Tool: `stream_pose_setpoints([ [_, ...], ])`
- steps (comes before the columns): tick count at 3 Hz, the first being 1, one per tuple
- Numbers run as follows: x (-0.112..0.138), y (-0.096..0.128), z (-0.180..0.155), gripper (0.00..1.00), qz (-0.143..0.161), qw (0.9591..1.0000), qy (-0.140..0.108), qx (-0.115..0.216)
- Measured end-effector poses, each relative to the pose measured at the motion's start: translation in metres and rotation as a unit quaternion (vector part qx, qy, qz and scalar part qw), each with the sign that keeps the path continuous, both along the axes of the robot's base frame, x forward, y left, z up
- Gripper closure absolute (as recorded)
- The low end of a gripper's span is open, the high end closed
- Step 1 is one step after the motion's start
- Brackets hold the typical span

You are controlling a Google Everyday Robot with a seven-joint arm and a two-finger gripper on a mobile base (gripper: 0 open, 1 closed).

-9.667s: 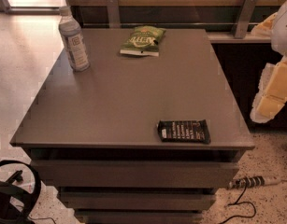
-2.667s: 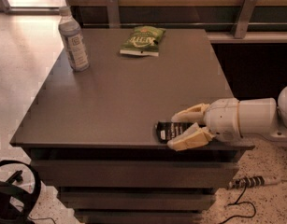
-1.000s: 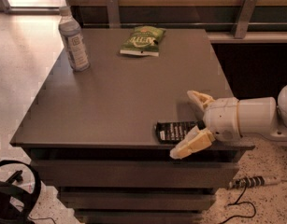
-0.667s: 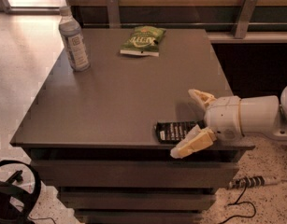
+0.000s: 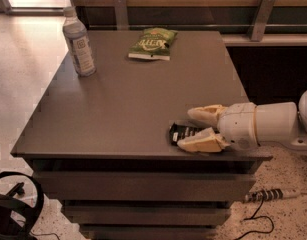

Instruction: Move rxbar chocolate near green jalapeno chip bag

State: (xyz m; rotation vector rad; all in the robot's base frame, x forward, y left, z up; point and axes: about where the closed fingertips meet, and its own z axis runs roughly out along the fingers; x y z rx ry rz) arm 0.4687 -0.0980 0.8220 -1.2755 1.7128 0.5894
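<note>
The rxbar chocolate (image 5: 176, 133), a flat black bar with white lettering, lies at the table's front right edge. My gripper (image 5: 185, 129) reaches in from the right at table height. Its two pale fingers (image 5: 205, 113) sit on either side of the bar and close toward its far and near edges, covering its right part. The green jalapeno chip bag (image 5: 152, 43) lies flat at the back middle of the table, far from the bar and the gripper.
A clear labelled plastic bottle (image 5: 78, 44) stands at the back left of the brown table (image 5: 118, 109). A wooden wall with metal brackets runs behind. A black cable and a headset lie on the speckled floor.
The fingers were spread wide over the bar a second ago. They have drawn together toward the bar's edges. The bar has shifted slightly; the bag and the bottle stay in place.
</note>
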Motion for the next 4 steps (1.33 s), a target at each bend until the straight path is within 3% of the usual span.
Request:
stream_pose_setpoints([
  [2, -0.0006, 0.0039, 0.0009, 0.87, 0.004, 1.0, -0.001, -0.001],
  [3, -0.0009, 0.0057, 0.0014, 1.0, 0.005, 1.0, -0.001, -0.001],
  [4, -0.001, 0.0058, 0.0014, 1.0, 0.006, 1.0, -0.001, -0.001],
])
